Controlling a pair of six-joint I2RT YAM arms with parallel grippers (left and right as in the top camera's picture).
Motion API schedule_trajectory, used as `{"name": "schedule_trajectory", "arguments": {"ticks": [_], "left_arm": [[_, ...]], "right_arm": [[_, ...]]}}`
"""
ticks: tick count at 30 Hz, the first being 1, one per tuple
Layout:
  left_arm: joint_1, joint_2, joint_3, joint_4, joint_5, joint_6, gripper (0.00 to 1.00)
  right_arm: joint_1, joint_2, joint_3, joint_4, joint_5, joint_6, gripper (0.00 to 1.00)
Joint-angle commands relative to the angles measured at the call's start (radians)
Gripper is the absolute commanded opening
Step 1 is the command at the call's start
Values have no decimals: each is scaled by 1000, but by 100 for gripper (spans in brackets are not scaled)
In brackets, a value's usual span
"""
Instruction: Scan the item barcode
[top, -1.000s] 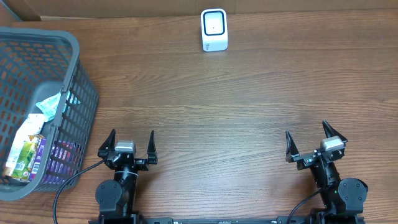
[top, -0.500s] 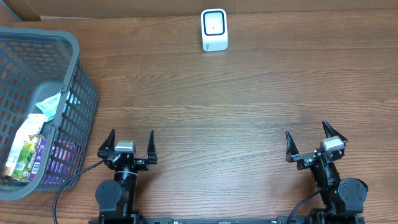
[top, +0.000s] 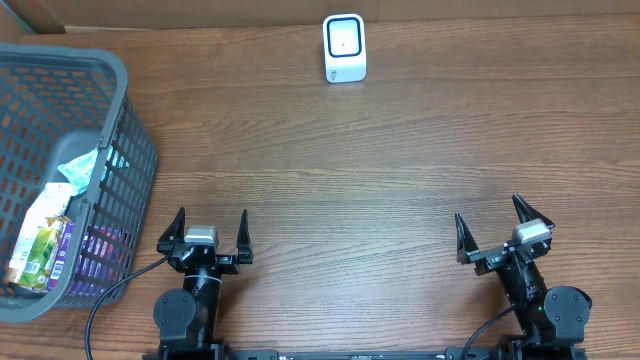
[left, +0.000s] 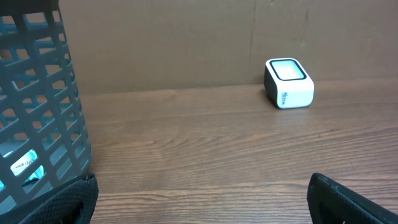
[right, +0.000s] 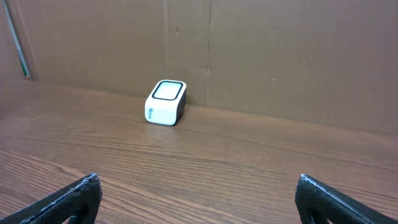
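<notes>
Both arms sit at the near edge of my desk. The left gripper is spread wide with nothing between its fingers, and the right gripper is just as wide and equally bare. The packets I have to scan lie inside the grey basket on the left side, close beside the left arm. The white scanner stands at the far edge against the cardboard wall, well apart from both grippers.
</notes>
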Motion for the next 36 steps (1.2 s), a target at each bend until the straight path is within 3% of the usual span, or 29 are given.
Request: {"name": "schedule_trajectory", "arguments": {"ticks": [1,7,22,29,36], "left_arm": [[-2,-10,-4,7,-14,23,100],[-2,-10,0,101,-8,-19,100],[-2,-2,134,57,-6,-68,100],[-2,121,288,10,24,-68,100],[-2,388,568,-114,63,-66,99]], "right_arm": [[-2,-8,-9,9,-6,34,100],[-2,-8,27,6,-5,66,100],[-2,-8,132,1,-10,68,100],[-2,-8,263,-117,-10,85,100],[-2,38,390,-225,-16,85,100]]}}
